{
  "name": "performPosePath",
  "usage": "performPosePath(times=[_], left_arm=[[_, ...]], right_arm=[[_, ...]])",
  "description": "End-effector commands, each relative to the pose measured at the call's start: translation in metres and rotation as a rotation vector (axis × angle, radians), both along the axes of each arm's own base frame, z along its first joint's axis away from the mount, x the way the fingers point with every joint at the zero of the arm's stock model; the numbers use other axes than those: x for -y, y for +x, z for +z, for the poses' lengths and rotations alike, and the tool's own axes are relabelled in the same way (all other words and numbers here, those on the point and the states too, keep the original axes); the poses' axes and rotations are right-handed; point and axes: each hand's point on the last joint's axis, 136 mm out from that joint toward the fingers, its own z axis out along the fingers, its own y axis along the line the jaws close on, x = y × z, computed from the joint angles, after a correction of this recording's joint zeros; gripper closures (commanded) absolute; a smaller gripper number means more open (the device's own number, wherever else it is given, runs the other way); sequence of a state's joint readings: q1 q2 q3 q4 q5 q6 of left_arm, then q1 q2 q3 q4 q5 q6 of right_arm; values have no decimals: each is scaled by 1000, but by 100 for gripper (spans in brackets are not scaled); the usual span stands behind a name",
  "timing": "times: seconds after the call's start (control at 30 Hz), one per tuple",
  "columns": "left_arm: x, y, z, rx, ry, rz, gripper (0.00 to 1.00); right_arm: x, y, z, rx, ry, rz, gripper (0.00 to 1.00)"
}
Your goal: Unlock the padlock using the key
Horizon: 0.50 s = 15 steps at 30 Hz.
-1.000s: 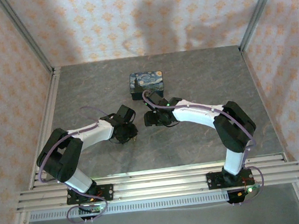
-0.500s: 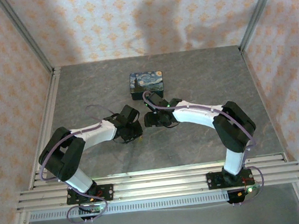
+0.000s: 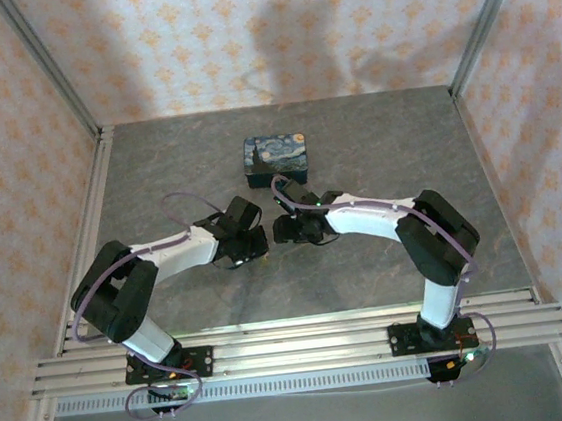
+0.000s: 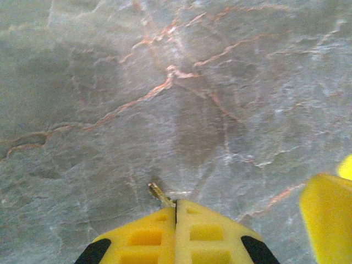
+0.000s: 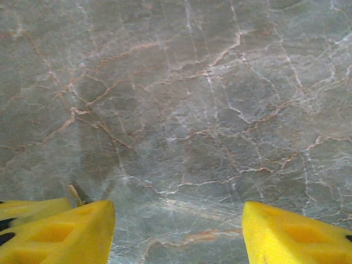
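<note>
one key (image 4: 159, 193) clenched in left pincer (image 4: 176, 204), tip jutting out slanting up-left in wrist view, right pincer (image 5: 179, 214) released

Starry-Night-print tin box (image 3: 277, 159) on grey veined table (image 3: 374, 140), orange-patterned walls (image 3: 193, 39), aluminium rails (image 3: 305, 344) at near edge

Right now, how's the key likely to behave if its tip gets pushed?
The key looks like thin metal: probably stiff and light. Its tip pokes out skewed from the shut left claw; a push may pivot or slip it.
</note>
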<state>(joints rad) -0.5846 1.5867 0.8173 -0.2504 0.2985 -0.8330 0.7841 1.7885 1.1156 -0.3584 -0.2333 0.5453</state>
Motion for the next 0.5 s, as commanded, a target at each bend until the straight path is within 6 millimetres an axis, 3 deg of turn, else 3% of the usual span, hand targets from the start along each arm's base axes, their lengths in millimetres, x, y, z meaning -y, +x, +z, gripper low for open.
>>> performPosePath(times=[0.0,0.27,0.47], left_arm=[[1,11,17,105,0,-41,100],[-12,7,8,53,18,37,100],[-62,-4,1,-34,114,193,93]], right_arm=[[5,8,11,20,53,-52,38],[7,7,13,17,60,-38,39],[-10,-4,27,101,-99,144,41]])
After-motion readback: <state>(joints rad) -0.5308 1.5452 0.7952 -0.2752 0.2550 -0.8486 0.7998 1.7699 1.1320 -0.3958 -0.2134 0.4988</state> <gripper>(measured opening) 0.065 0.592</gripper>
